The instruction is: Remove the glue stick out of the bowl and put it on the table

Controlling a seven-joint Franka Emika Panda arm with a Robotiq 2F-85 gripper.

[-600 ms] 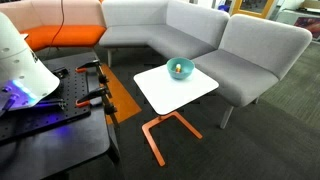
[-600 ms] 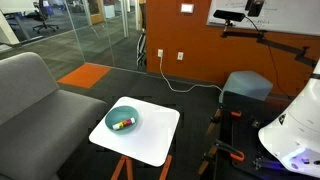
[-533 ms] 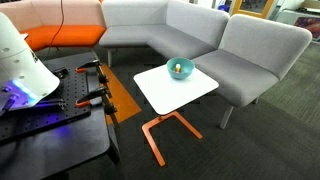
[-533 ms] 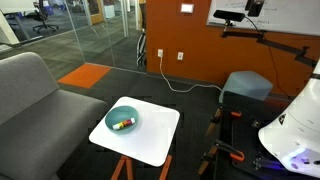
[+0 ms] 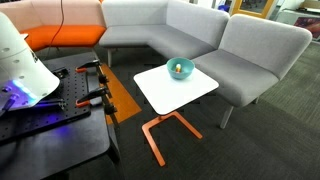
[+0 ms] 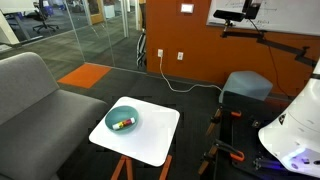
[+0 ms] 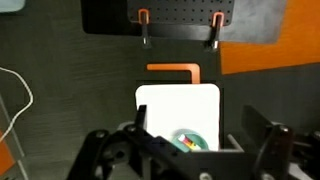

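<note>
The teal bowl (image 5: 179, 69) (image 6: 122, 120) sits near the far corner of the white table (image 5: 170, 92) (image 6: 150, 135). The glue stick (image 6: 120, 125) lies inside the bowl; it shows faintly in an exterior view (image 5: 177, 71). In the wrist view the gripper (image 7: 195, 150) hangs high above the table (image 7: 175, 105), fingers spread wide and empty, with the bowl (image 7: 188, 139) and its coloured contents between them far below. Only the white arm base and part of the gripper show in the exterior views.
A grey sectional sofa (image 5: 200, 35) wraps around the table's far sides. A black workbench (image 5: 60, 110) with orange clamps (image 5: 95, 98) (image 7: 143, 20) holds the robot base. The orange table frame (image 5: 160, 130) stands on dark carpet.
</note>
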